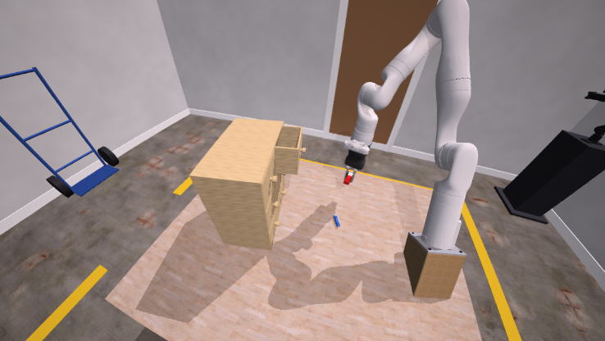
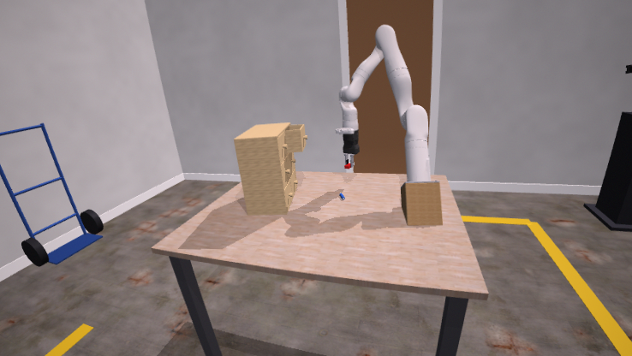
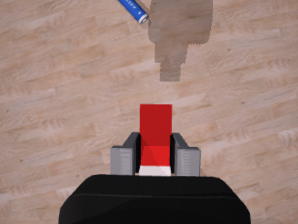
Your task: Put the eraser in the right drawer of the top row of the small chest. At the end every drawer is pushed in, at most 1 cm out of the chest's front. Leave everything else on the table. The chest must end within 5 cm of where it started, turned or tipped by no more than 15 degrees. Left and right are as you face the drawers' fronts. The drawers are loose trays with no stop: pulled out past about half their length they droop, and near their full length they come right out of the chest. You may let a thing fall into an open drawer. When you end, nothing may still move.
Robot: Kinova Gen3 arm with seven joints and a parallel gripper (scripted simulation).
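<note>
Open air above the battery (image 1: pixel 336 220) (image 2: pixel 342 196) (image 3: pixel 133 11)

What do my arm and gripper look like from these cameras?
The arm is glossy white, with rounded tubular segments and thin dark joint seams; no cables show. The gripper has a black body and two short fingers, grey outside and dark inside.
</note>
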